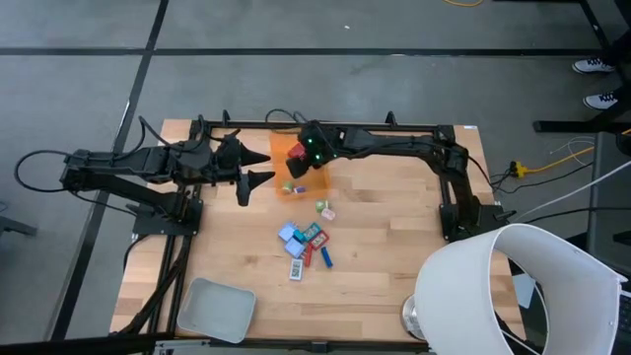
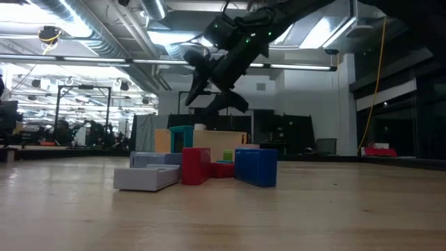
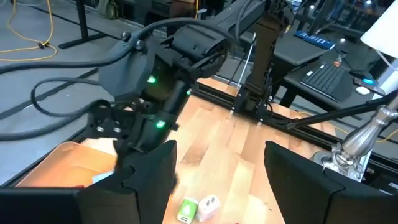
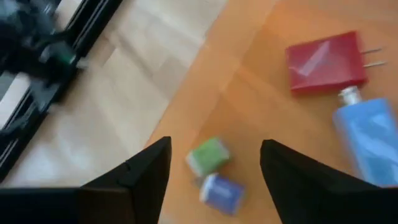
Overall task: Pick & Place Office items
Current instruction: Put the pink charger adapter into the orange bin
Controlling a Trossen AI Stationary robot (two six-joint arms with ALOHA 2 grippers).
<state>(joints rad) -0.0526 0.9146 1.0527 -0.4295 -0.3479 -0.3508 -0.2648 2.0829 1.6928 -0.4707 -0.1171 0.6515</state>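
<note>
The office items are small coloured pieces. Most lie in a cluster (image 1: 305, 245) mid-table, seen close in the low view as a blue block (image 2: 256, 166), a red block (image 2: 196, 166) and a pale flat piece (image 2: 146, 178). A green and a white piece (image 3: 198, 207) lie nearer the bin. My right gripper (image 4: 214, 180) hangs open above the orange bin (image 1: 286, 158); on the bin's floor lie a red piece (image 4: 323, 62), a blue one (image 4: 370, 140), a green one (image 4: 208, 155) and a small blue one (image 4: 222, 193). My left gripper (image 1: 258, 168) is open, just left of the bin.
A pale grey shallow tray (image 1: 215, 308) sits at the near left corner. A white lamp shade (image 1: 513, 286) on a metal stem overhangs the near right corner. Black rails frame the table's far edge. Bare wood lies between the cluster and the tray.
</note>
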